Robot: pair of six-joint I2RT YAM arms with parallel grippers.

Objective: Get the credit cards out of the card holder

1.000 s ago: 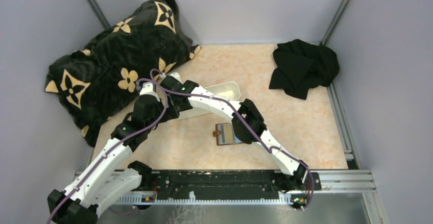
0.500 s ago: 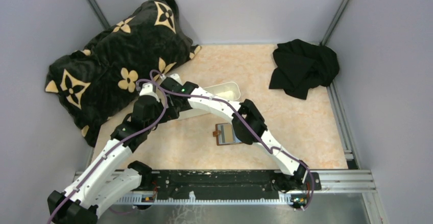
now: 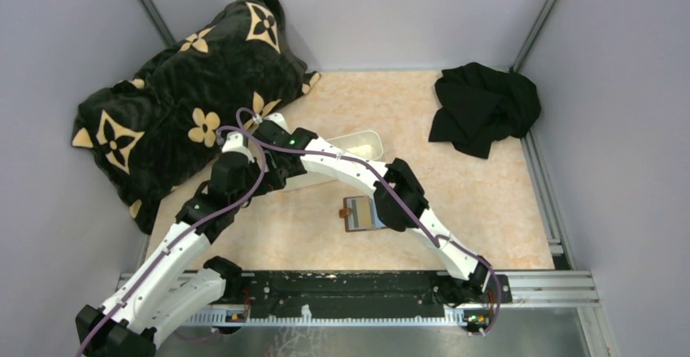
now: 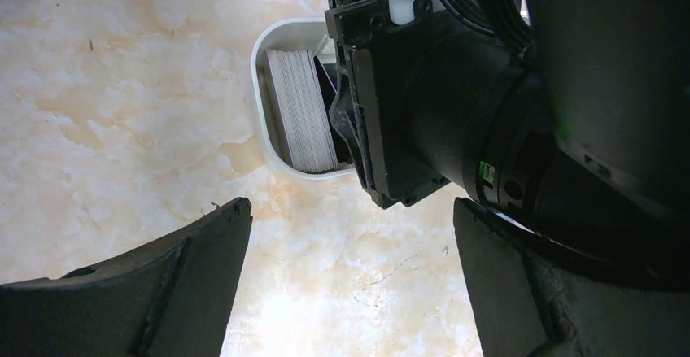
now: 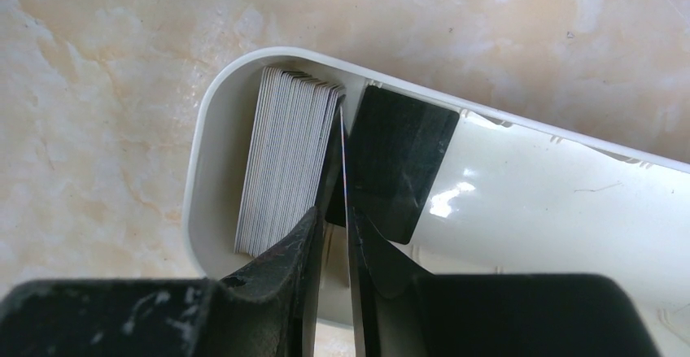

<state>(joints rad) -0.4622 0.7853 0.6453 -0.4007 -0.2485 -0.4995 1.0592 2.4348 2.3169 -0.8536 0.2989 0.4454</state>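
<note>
- The card holder (image 3: 363,213) lies open and flat near the middle of the overhead view. It has a brown leather rim and a grey inside, and its right edge is hidden under the right arm.
- The right gripper (image 5: 335,219) has a thin credit card (image 5: 342,158), seen edge-on, between its slightly parted dark fingers.
- A black rectangle sits just right of that edge. I cannot tell whether it is a card face or a reflection.
- The thin card stands inside a glossy white plastic tray (image 5: 537,194) with a rounded end, beside a stack of cards (image 5: 285,162) showing pale grey edges.
- The left gripper (image 4: 350,292) has its jaws spread wide, with nothing between them.
- The table (image 3: 488,202) is marbled beige.
- A plush black pillow (image 3: 187,89) with tan flowers lies at upper left.
- A crumpled black cloth (image 3: 484,109) lies at upper right.
</note>
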